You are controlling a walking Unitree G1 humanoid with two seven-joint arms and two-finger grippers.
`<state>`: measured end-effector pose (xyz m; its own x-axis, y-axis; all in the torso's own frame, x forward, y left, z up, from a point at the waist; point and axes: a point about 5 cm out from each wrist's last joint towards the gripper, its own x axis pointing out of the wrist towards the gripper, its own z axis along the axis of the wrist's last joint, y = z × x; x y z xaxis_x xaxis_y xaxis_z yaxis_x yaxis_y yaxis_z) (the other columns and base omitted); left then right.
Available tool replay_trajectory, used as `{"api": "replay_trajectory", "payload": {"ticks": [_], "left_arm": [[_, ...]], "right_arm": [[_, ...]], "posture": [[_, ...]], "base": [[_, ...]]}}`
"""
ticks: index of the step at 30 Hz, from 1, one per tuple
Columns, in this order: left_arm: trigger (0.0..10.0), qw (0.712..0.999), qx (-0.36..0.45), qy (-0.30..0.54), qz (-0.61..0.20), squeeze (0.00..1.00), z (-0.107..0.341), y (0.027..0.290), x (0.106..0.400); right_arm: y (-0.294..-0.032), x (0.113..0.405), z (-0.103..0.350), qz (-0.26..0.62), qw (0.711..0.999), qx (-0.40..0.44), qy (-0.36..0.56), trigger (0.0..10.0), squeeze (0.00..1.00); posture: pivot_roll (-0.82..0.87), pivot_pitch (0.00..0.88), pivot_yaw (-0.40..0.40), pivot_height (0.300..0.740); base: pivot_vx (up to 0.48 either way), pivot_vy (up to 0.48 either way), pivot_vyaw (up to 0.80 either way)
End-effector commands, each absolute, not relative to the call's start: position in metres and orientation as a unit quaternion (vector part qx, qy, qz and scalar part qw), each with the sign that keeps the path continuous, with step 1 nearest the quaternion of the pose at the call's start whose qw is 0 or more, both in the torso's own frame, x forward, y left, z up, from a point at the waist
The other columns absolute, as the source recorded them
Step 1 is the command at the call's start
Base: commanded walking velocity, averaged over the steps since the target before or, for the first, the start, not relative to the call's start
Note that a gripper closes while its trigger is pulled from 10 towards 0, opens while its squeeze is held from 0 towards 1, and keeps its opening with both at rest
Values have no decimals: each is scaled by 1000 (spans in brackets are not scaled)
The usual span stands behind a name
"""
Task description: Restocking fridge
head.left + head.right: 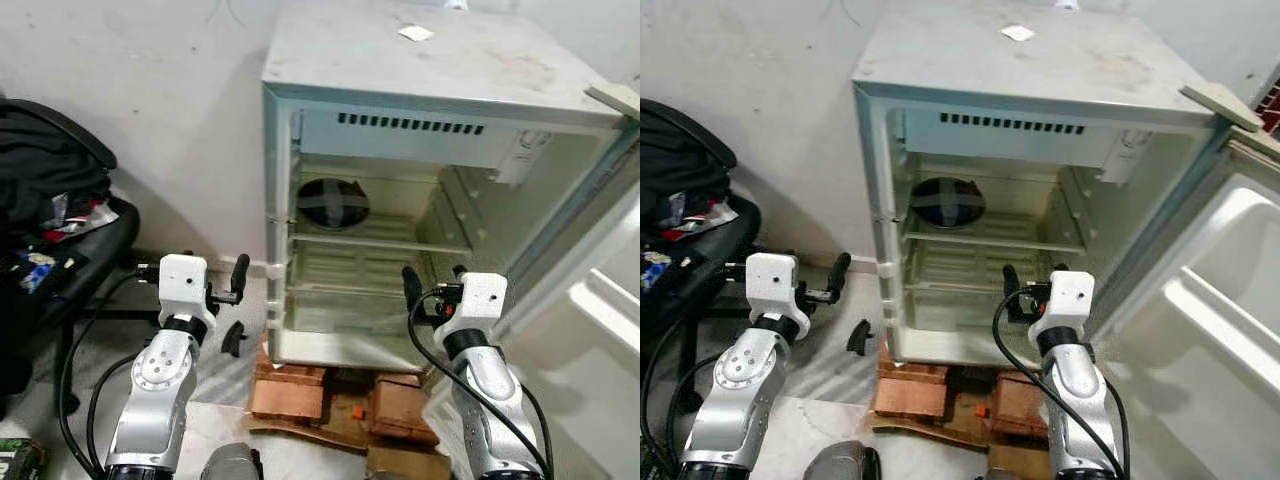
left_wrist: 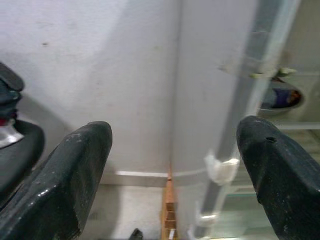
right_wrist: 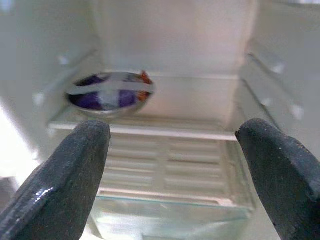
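There was one small fridge (image 1: 440,60) at the centre of the frame, holding one taped bowl (image 1: 332,204) at its upper left. Several bricks (image 1: 290,392) lay stacked beneath it at lower centre, and one black chair (image 1: 60,250) stood at the left edge.

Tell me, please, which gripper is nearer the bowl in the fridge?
Right. The right gripper hangs open before the fridge's mouth, facing the bowl; the left gripper is outside, beside the fridge's left wall.

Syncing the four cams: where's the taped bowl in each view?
Left eye: bowl at the left of the fridge's upper shelf.
Right eye: same spot.
Left wrist: beyond the fridge's front edge.
Right wrist: on the shelf, ahead of the open gripper.
Shared landmark: that shelf.
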<state>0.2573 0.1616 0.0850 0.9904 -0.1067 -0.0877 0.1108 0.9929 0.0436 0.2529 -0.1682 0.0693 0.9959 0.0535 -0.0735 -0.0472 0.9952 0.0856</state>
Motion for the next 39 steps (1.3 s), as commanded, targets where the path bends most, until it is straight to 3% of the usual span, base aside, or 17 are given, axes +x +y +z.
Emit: {"api": "replay_trajectory", "payload": {"ticks": [1, 14, 22, 32, 39], "left_arm": [[10000, 997, 26, 46, -62, 0, 83, 159, 256], [10000, 997, 33, 39, -62, 0, 88, 161, 260], [10000, 997, 42, 36, -46, 0, 92, 170, 260], [10000, 995, 27, 39, -91, 0, 83, 147, 259], [10000, 995, 23, 38, -90, 0, 84, 143, 260]], "right_arm": [[-172, 255, 77, 22, 999, 39, 27, 10000, 0], [-170, 259, 78, 24, 999, 36, 31, 10000, 0], [-185, 270, 87, 6, 999, 26, 20, 10000, 0], [-172, 260, 72, 13, 998, 44, 49, 10000, 0], [-172, 265, 77, 16, 998, 43, 41, 10000, 0]], "posture": [[40, 0, -53, 740], [41, 0, -38, 740], [39, 0, -39, 740], [27, 0, -56, 740], [23, 0, -51, 740]], "base": [[0, 255, 0], [0, 331, -189], [0, 213, 0], [0, 80, 0], [0, 0, -457]]}}
